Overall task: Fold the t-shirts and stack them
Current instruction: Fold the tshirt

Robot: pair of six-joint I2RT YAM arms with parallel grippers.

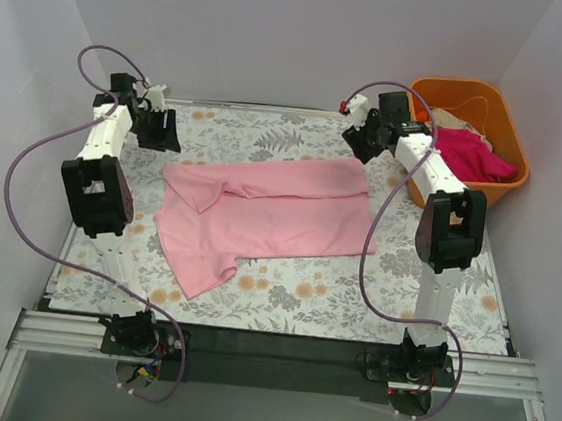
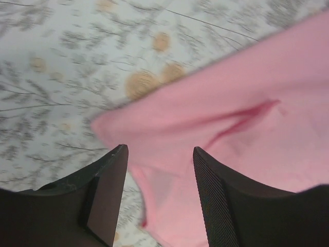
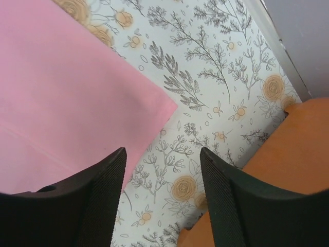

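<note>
I see the pink shirt (image 1: 266, 214) lying across the middle of the counter (image 1: 423, 296), mostly flat, with one sleeve pointing toward the near left and some cloth doubled over at its far left corner. My left claw (image 1: 161, 130) hangs above the far left of the counter, just beyond that corner. In its wrist view the fingers (image 2: 105, 190) stand spread with nothing between them, and the shirt's edge and a crease lie below; I cannot tell whether the tips touch the cloth. My right claw (image 1: 361, 137) hovers by the shirt's far right corner, between it and the tub (image 1: 470, 87). Its fingers are spread too and empty, with the shirt's corner down to their left, bare flowered counter under the gap and the orange tub wall at the right. The tub sits at the far right corner, with a magenta shirt (image 1: 473, 155) bunched inside and a cream shirt (image 1: 455, 118) showing behind it, both well apart from the pink shirt.
</note>
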